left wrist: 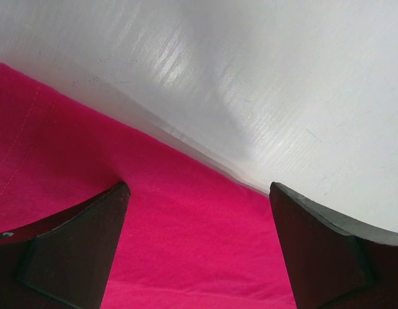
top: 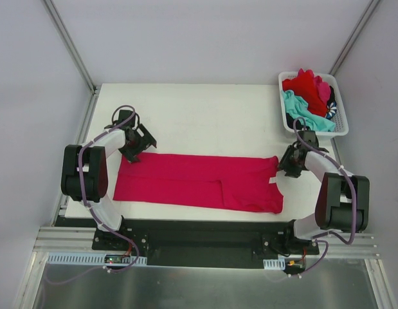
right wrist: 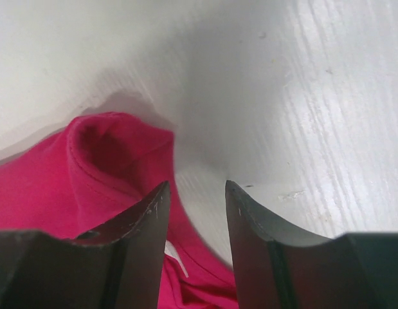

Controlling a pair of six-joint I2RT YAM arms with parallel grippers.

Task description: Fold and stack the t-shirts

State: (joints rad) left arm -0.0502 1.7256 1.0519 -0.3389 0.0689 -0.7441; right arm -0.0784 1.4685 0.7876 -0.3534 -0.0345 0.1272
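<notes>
A large magenta-pink t-shirt (top: 199, 182) lies folded into a long band across the white table (top: 205, 116). My left gripper (top: 133, 156) sits at its far left corner. In the left wrist view that gripper (left wrist: 199, 185) is wide open, with pink cloth (left wrist: 173, 219) lying between and below the fingers. My right gripper (top: 283, 168) is at the shirt's far right corner. Its jaws (right wrist: 197, 183) stand partly open, and the shirt's collar edge (right wrist: 96, 161) runs into the gap low down, with bare table beyond. Red (top: 307, 85), teal (top: 301, 111) and dark striped (top: 332, 112) t-shirts are heaped in the basket.
A white slotted plastic basket (top: 343, 125) stands at the table's far right corner, just beyond the right arm. Grey walls close in on both sides. The black base rail (top: 199, 235) runs along the near edge.
</notes>
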